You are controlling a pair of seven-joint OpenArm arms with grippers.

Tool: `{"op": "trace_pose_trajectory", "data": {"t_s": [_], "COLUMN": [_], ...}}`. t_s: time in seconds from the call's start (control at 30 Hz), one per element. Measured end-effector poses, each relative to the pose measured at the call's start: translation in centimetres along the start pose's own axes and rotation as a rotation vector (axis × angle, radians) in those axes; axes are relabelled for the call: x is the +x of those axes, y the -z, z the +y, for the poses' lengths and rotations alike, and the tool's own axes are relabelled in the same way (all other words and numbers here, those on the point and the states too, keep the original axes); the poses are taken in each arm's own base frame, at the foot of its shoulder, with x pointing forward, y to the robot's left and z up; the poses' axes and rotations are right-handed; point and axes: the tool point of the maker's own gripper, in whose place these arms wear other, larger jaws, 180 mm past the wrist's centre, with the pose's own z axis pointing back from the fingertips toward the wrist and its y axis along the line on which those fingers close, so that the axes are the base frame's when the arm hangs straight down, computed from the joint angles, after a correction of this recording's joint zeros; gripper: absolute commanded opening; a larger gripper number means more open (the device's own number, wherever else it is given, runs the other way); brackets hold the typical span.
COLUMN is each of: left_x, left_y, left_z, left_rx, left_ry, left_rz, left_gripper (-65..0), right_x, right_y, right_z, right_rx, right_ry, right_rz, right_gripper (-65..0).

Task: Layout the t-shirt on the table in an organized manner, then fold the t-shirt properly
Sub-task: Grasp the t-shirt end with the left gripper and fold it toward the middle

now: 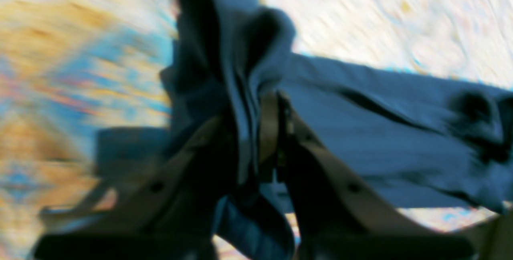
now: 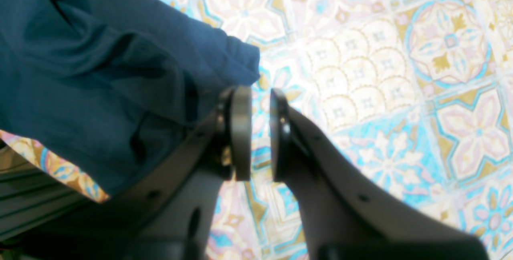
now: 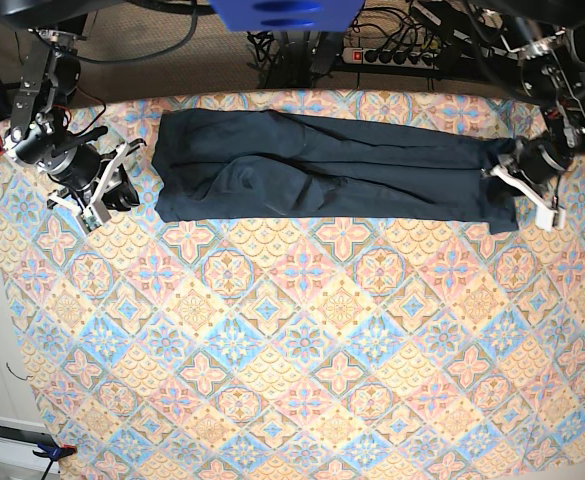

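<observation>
T-shirt [image 3: 322, 165]: lying near the far edge of the worktop [image 3: 292, 380], already folded into one long dark-blue strip going side to side.
Done so far: looking like spreading out and folding in the sides; strip fairly neat, with some bumps and wrinkles near one end.
Left to do: likely folding the long strip shorter, end over end.
Left gripper [image 1: 256, 132]: jaws squeezing tight on a bunched-up end of the t-shirt, lifting a puffy fold; picture blurry.
Right gripper [image 2: 260, 132]: jaws a little apart, holding nothing, waiting just beside the other end of the shirt.
Cloth feel: soft, floppy, thin, creasing easily.
Worktop cover: flat, showing bright diamond tiles with flowers in orange, pink and blue.
</observation>
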Motion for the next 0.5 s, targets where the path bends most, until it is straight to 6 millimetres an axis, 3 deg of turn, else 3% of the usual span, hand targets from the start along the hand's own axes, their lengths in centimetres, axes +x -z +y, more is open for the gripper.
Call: {"op": "trace_pose_trajectory", "data": {"t_s": [0.37,0.5], "left_x": [-2.6,-3.6], "left_y": [2.0,3.1], "left_z": [-3.6,-5.7], "left_rx": [-0.082,-0.126], "left_ry": [-0.117,-0.079], "left_rz": [-0.001,0.046], "left_gripper": [-65.0,-65.0], "right_x": [0.0,0.0], "right_y": [-0.6,-0.6], "right_z": [-1.1,-1.1], "right_rx": [-0.036,-0.033], "right_ry": [0.012,0.014], "right_rz": [-0.005,-0.007], "right_gripper": [-57.5,-57.5]}}
